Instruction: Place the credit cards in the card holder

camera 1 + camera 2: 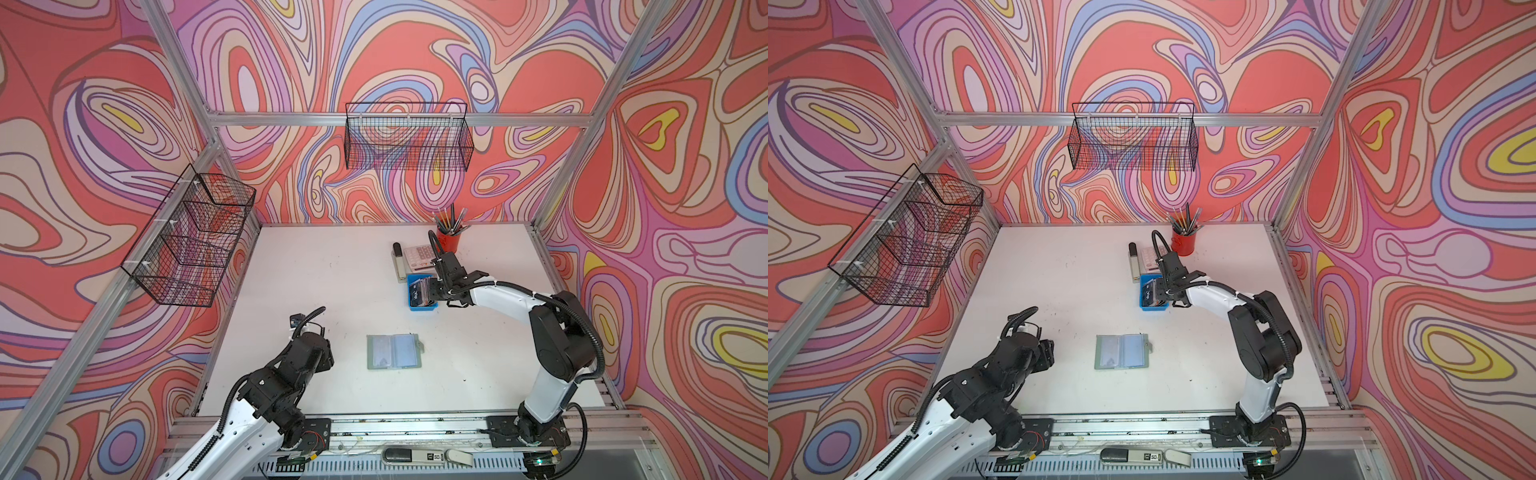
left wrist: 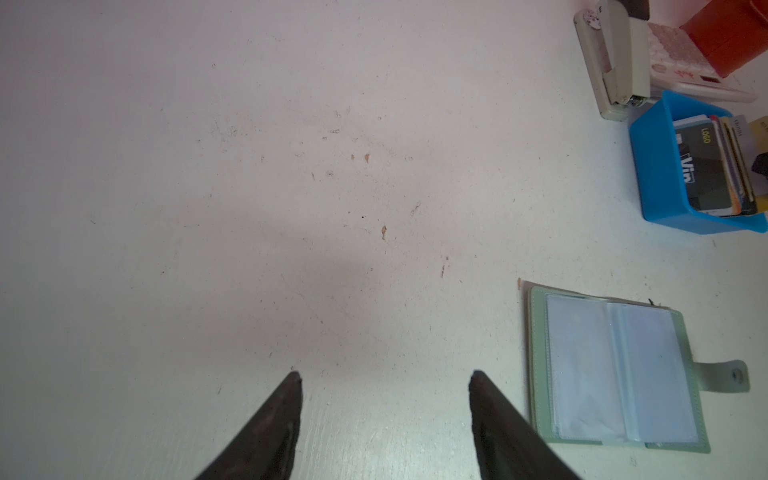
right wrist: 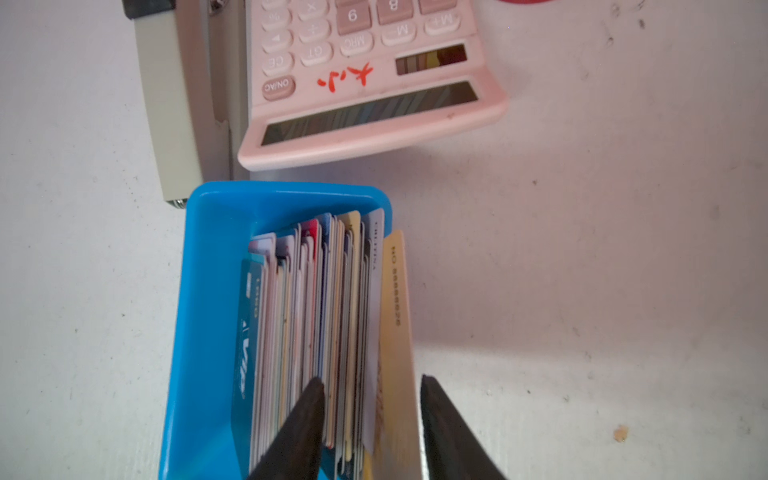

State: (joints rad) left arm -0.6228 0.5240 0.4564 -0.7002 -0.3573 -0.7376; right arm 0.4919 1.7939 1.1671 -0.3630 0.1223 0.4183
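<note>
The credit cards stand on edge, packed in a small blue tray, seen in both top views. A dark "Vip" card faces the stack's outer side. My right gripper reaches into the tray from above. One finger is in the stack, the other outside a yellow-gold card that leans out, so it is closing on several cards. The sage-green card holder lies open and flat, clear sleeves up. My left gripper hovers open to its left, holding nothing.
A pink calculator and a beige stapler lie just behind the blue tray. A red cup of pens stands at the back right. Black wire baskets hang on the back wall and the left wall.
</note>
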